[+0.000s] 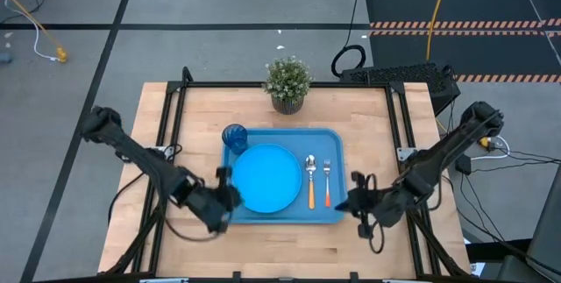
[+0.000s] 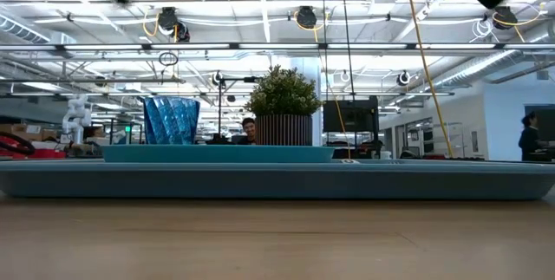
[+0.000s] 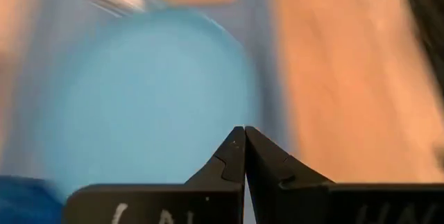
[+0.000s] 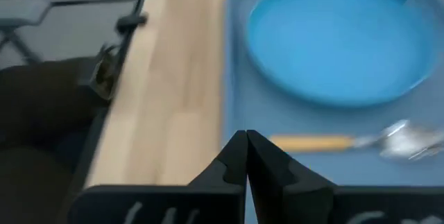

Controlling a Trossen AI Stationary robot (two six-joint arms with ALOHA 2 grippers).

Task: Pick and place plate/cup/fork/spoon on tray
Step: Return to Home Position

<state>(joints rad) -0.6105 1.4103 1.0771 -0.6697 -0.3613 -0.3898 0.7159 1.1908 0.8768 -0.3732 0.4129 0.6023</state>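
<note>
Since both pairs of fingers are pressed together on nothing, the left gripper [image 1: 226,200] off the tray's [image 1: 333,139] near-left corner and the right gripper [image 1: 358,200] off its near-right, withdrawal looks unobstructed. The tray carries all 4: plate [image 1: 266,178] central, cup [image 1: 234,136] far-left, spoon [image 1: 310,178] and fork [image 1: 327,182] parallel to the right rim. The table [image 1: 263,248] is wooden, with a plant [image 1: 287,81] at its far edge and a lit hall [image 2: 451,98] beyond.

tray [image 1: 289,139] blue | plate [image 1: 266,178] sky-blue | cup [image 1: 234,136] dark blue | spoon [image 1: 310,178] handle yellow-orange | fork [image 1: 327,183] handle reddish-orange

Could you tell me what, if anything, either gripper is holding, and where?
Nothing is held: the left gripper and right gripper are both shut and empty.
</note>
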